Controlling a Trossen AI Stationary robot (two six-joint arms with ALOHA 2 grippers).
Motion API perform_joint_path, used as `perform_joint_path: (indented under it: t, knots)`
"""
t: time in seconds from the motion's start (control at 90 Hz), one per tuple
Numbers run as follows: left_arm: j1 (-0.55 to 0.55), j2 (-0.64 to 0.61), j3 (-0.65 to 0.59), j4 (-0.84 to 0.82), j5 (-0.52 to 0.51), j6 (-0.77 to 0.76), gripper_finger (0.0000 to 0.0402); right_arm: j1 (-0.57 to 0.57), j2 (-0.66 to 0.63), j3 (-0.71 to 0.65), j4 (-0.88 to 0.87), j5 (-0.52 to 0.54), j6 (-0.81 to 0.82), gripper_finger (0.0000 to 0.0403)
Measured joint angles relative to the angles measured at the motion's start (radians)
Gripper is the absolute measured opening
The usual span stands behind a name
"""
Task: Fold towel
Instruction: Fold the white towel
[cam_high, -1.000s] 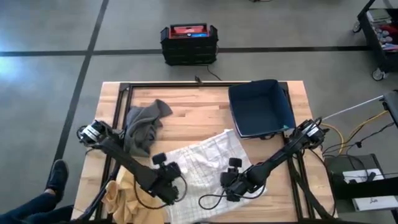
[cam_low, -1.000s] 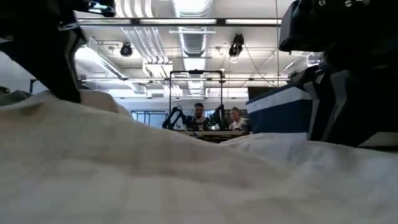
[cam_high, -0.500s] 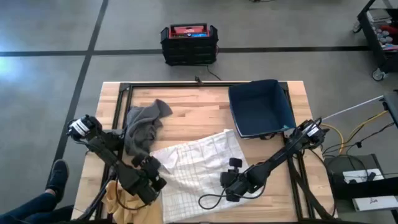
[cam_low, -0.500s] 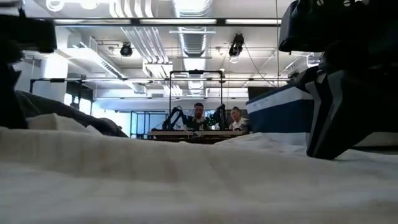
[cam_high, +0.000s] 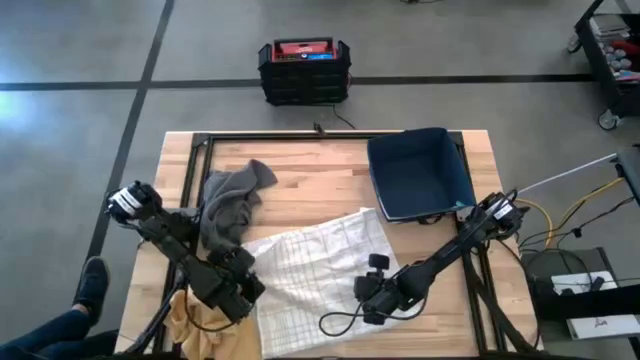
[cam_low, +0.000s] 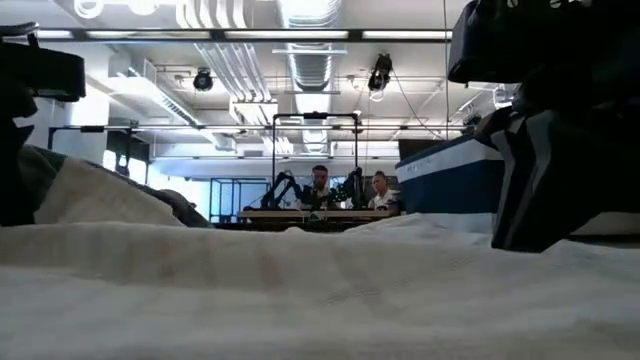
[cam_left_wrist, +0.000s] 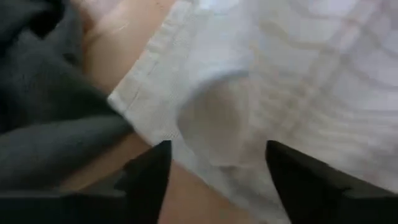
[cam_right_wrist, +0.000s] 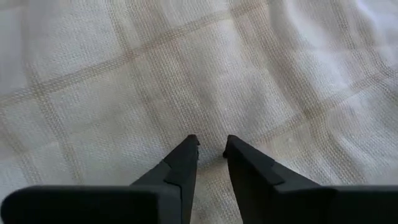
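The white checked cloth towel (cam_high: 320, 275) lies spread on the near half of the pale wooden counter (cam_high: 310, 180), its long axis running from the near-left corner up toward the far right. Both arms work at its near end. The left gripper (cam_left_wrist: 214, 177) hangs over the towel's left hemmed edge, jaws spread wide with the hem and a small puckered fold between them; in the high view that gripper (cam_high: 235, 290) sits right at the towel's left border, so it is the nearer arm to that edge. The right gripper (cam_right_wrist: 211, 152) presses down on the towel's near-right part, jaws nearly closed with only a slit between the tips, and no cloth appears pinched between them. The coming grasp likely turns on the left jaws closing on the hem directly below them.

Just left of the towel's near corner lies a crumpled tan cloth (cam_high: 195, 315), and farther back a rumpled dark grey cloth (cam_high: 230, 205), which touches the towel's left side in the left wrist view. A dark blue open bin (cam_high: 420, 175) stands at the far right of the counter. Beyond the counter, a black and red case (cam_high: 303, 68) rests on the grey floor (cam_high: 450, 40).
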Motion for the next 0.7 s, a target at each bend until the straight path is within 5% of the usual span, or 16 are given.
perform_joint_path:
  t: [0.289, 0.5, 0.7]
  knots:
    - [-0.017, -0.191, -0.001, -0.001, -0.12, 0.084, 0.0278, 0.0, 0.0, -0.001, 0.008, 0.0, -0.006, 0.0092]
    - [-0.016, -0.19, -0.065, 0.368, -0.097, 0.35, 0.0252, 0.0, 0.0, 0.007, 0.012, -0.001, -0.073, 0.0091]
    - [-0.014, -0.088, -0.174, 0.612, -0.033, 0.403, 0.0217, -0.007, 0.0, 0.016, 0.022, 0.0, -0.11, 0.0074]
